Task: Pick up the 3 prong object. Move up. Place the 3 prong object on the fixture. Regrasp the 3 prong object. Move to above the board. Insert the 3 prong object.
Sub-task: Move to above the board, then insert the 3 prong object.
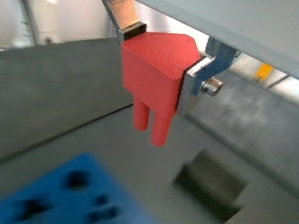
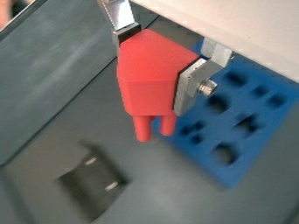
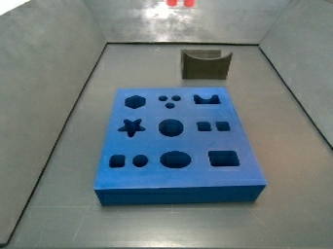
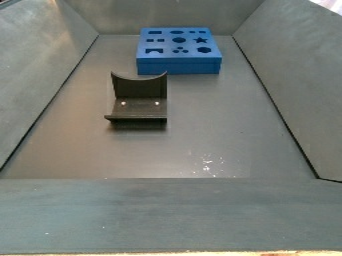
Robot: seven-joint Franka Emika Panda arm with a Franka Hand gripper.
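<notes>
My gripper is shut on the 3 prong object, a red-orange peg held by its wide body with its short prongs hanging down, high above the floor. Both wrist views show this, gripper and peg. Below it lie the dark fixture with its U notch and the blue board; they also show in a wrist view, fixture, board. In a side view only a red bit of the peg shows, beyond the fixture and board.
Grey sloped walls enclose the grey floor. In a side view the fixture stands nearer than the board, with bare floor between them; the gripper is out of that view.
</notes>
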